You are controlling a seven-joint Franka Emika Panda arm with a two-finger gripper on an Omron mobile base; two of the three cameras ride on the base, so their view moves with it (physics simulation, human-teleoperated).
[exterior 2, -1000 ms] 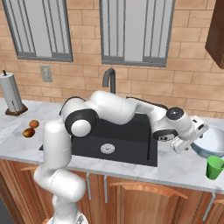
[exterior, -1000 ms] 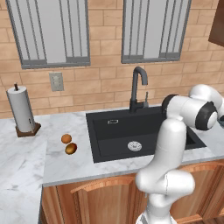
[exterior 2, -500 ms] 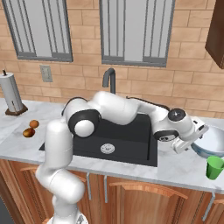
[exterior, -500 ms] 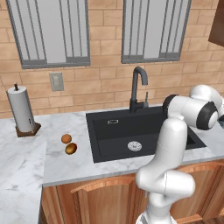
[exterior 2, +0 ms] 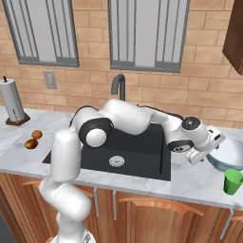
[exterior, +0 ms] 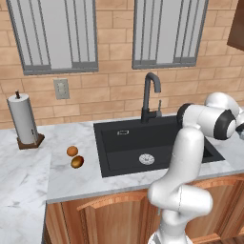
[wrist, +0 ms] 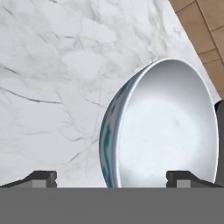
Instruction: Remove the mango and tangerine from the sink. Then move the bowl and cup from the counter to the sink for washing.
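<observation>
The pale bowl [exterior 2: 228,153] rests on the white marble counter [exterior 2: 199,182] to the right of the black sink [exterior 2: 142,151]. My gripper [exterior 2: 205,151] is open at the bowl's left rim. In the hand view the bowl [wrist: 170,127] lies close, its near rim between the two fingertips [wrist: 43,177]. A green cup [exterior 2: 232,181] stands in front of the bowl. Left of the sink [exterior: 124,147], on the counter [exterior: 71,183], the brownish mango [exterior: 77,162] lies beside the orange tangerine [exterior: 72,151]. Inside the basin I see just the silver drain [exterior: 146,159].
A black gooseneck tap [exterior: 150,95] rises behind the sink. A paper towel roll [exterior: 24,120] stands at the far left of the counter. The brick wall with two windows runs along the back. My arm stretches across the sink toward the right.
</observation>
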